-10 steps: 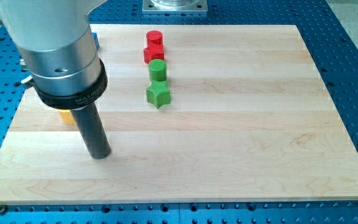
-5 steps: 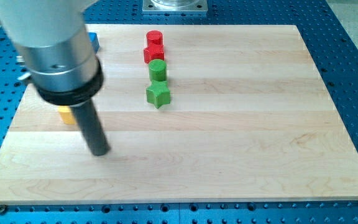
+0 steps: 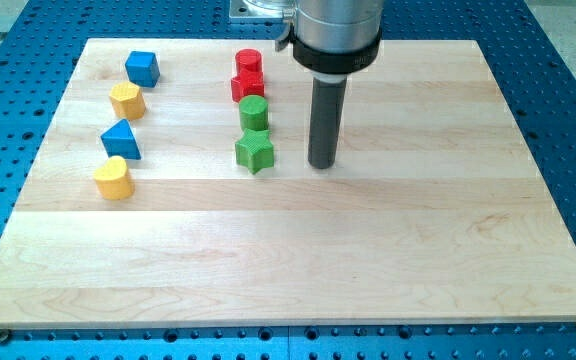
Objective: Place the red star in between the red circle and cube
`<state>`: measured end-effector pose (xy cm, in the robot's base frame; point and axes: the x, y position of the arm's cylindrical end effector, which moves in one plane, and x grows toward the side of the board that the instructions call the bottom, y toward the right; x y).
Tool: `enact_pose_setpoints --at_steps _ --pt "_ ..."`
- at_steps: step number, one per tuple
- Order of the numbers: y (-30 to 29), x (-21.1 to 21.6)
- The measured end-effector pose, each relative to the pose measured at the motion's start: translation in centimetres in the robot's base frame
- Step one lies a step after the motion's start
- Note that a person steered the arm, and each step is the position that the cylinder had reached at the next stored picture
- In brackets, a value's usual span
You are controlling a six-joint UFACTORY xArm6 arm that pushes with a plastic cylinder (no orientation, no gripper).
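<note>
A red circle (image 3: 248, 60) stands at the board's top middle, with a red star (image 3: 248, 85) touching it just below. Below that come a green circle (image 3: 254, 111) and a green star (image 3: 254, 151) in one column. A blue cube (image 3: 142, 68) lies at the view's upper left. My tip (image 3: 320, 163) rests on the board just right of the green star, a small gap apart, and well below and right of the red star.
At the view's left, a yellow block (image 3: 127, 101), a blue triangle (image 3: 120, 140) and a yellow heart (image 3: 114, 178) form a column under the blue cube. The wooden board (image 3: 368, 260) ends in blue perforated table on all sides.
My tip has jumped from the board's lower left, near the yellow heart, to the middle, just right of the green star. The left column of blocks is uncovered. No block has moved.
</note>
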<state>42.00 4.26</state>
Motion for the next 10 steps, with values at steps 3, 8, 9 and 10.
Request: enact_pose_setpoints --at_steps 3,8,9,10 --pt "-4.6 -9.8" --pt "-18.9 -8.8" --pt "-17.1 -13.0" --pt "-17.1 -11.4"
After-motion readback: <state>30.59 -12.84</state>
